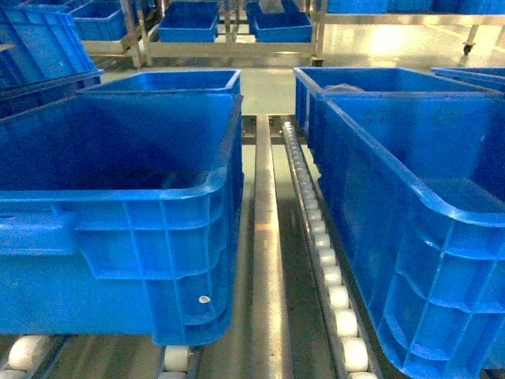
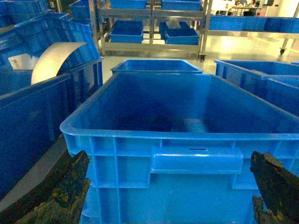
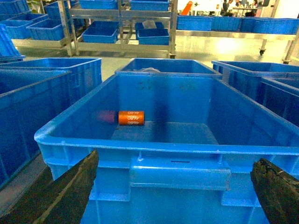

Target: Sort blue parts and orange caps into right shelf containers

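Inside the right crate (image 3: 168, 140) lies 1 orange battery cell (image 3: 131, 117).

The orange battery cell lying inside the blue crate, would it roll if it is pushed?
Probably. The orange battery cell looks cylindrical and lies on its side on the crate floor, so a sideways push could roll it. It seems small, rigid, likely light. Its smooth surface may slip between the fingers.
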You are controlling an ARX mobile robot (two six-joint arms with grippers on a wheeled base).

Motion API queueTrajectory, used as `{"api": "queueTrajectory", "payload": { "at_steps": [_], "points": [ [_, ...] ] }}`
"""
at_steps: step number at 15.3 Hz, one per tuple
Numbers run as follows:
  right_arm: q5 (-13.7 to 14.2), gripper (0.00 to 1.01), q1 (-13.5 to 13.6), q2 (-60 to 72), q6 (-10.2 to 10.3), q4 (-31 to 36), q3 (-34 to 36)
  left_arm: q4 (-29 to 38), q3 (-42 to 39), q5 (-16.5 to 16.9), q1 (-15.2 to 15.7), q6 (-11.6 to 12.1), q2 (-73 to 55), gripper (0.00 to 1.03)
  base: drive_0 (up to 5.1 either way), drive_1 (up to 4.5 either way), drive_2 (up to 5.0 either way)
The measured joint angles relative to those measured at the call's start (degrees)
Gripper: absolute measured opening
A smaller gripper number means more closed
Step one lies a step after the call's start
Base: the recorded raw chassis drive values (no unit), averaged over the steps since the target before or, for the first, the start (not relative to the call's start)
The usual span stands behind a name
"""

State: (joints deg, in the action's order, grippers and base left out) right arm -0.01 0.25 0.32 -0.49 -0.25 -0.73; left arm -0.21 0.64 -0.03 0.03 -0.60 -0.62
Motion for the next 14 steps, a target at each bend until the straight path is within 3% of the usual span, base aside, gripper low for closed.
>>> {"api": "queueTrajectory", "payload": {
  "at_steps": [14],
  "points": [
    [0.0, 0.98, 0.0, 0.0, 0.0, 0.0, 0.0, 0.0, 0.0, 0.0, 0.0, 0.0, 0.0, 0.98, 0.0, 0.00, 0.0]
  ]
}}
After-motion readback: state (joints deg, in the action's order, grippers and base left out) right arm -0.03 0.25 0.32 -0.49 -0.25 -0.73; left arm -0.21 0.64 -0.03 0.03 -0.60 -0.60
